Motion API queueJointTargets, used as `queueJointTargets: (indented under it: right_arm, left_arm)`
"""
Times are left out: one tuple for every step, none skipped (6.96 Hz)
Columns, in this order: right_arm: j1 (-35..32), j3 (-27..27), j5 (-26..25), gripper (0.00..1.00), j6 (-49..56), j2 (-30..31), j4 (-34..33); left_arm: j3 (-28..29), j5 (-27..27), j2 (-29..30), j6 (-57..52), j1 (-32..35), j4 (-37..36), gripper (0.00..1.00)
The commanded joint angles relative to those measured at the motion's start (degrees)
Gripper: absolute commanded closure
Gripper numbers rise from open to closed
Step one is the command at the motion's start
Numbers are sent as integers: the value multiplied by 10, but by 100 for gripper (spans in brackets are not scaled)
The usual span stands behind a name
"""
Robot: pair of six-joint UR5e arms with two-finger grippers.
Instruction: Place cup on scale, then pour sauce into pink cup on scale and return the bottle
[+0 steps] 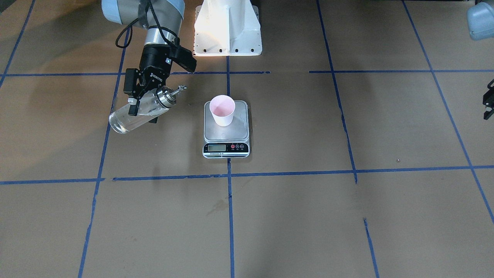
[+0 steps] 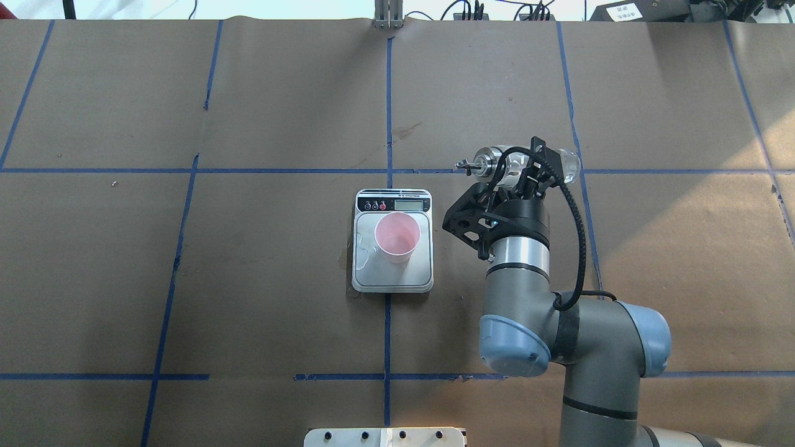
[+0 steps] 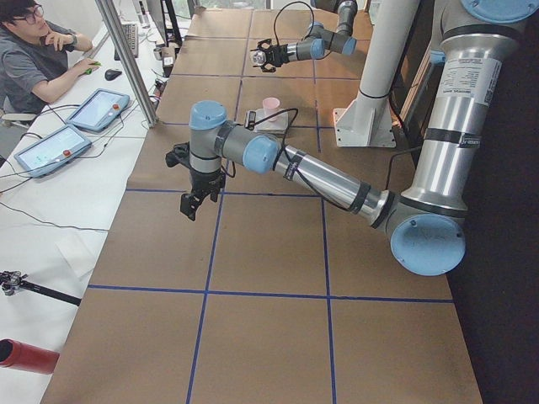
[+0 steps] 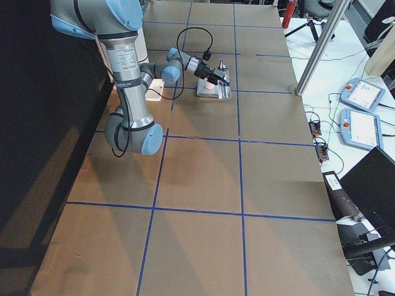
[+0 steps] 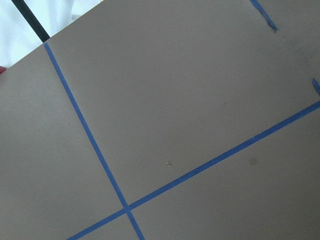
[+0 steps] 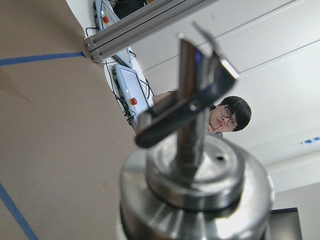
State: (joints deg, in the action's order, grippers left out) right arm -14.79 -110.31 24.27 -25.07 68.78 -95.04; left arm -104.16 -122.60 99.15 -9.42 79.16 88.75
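Observation:
The pale pink cup (image 1: 222, 110) stands upright on the silver platform of the scale (image 1: 241, 131), seen from above in the overhead view, cup (image 2: 397, 236) on scale (image 2: 366, 273). My right gripper (image 1: 143, 112) is shut on the clear glass bottle (image 1: 122, 120) and holds it above the table, tilted nearly flat. Its silver spout points toward the scale and stays well apart from the cup. Clear sauce shows in the glass. The right wrist view shows the collar and spout (image 6: 195, 170) close up. My left gripper (image 1: 488, 103) hangs far off at the table's left end; its jaws are wide open.
The white robot mount (image 1: 227, 31) stands behind the scale. Blue tape lines cross the brown table. An operator (image 3: 34, 50) sits by tablets on a side table beyond the far edge. The left wrist view shows mostly bare table and tape.

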Motion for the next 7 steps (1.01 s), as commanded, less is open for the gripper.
queueJointTargets:
  right_arm:
    - [19, 18, -61, 100, 57, -7, -54]
    - [28, 18, -65, 100, 69, -8, -92]
    - [37, 18, -70, 100, 76, -9, -109]
    - [44, 19, -76, 100, 109, -19, -126]
    - [47, 25, -84, 100, 140, -29, -129]
    - [49, 36, -94, 100, 146, -32, -129]
    - [49, 37, -97, 100, 161, -31, -131]
  left_arm:
    - [15, 0, -4, -10, 6, 10, 0]
    - [18, 0, -5, -12, 8, 10, 0]
    - [21, 0, -5, -12, 9, 10, 0]
    - [26, 1, -5, -13, 10, 11, 0]
    - [29, 1, -4, -13, 12, 11, 0]
    - [33, 1, -4, -13, 13, 11, 0]
    - [33, 1, -4, -13, 13, 12, 0]
